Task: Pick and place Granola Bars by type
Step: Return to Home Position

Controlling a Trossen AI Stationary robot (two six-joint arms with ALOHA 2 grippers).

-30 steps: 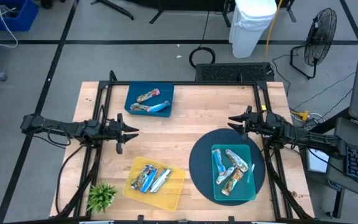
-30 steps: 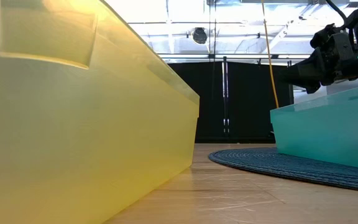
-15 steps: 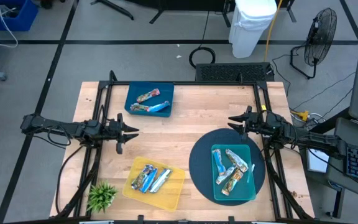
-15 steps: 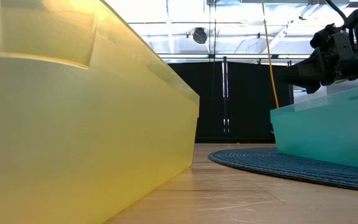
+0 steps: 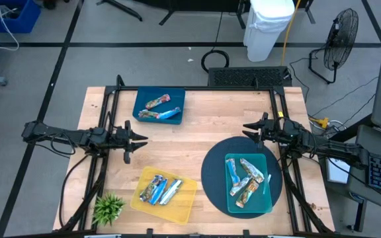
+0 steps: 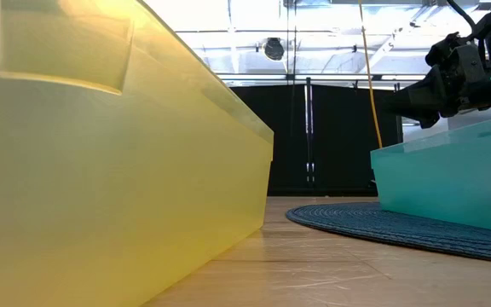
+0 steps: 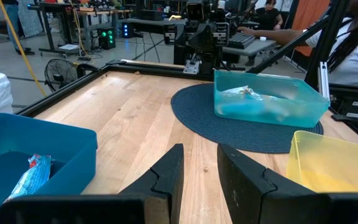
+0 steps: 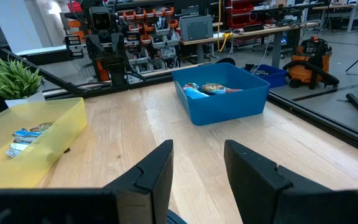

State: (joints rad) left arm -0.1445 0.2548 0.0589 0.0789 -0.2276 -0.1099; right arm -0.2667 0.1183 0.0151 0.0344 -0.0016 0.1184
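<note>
The wooden table (image 5: 204, 132) is seen from above, with 12 o'clock at its far edge. The left gripper (image 5: 137, 140) hangs over the table at about 9 o'clock. Its two fingers are spread apart and hold nothing. The right gripper (image 5: 249, 129) hangs between 2 and 3 o'clock, just beside the round dark mat (image 5: 210, 173). Its fingers are spread apart too, with nothing between them. The two grippers point at each other and are well apart. The yellow bin (image 5: 187, 199) sits at about 7 o'clock, and the blue granola bars (image 5: 159, 190) lie inside it, close together. The dark blue bin (image 5: 141, 99) sits at about 11 o'clock and has a few granola bars (image 5: 157, 108) in it, some with many colours and one that looks blue. The teal bin (image 5: 267, 198) stands on the round mat at about 4 o'clock, with a pile of granola bars (image 5: 245, 178) inside. A small green plant (image 5: 108, 208) stands at the 8 o'clock corner, near the yellow bin. No bar lies on the bare wood.
</note>
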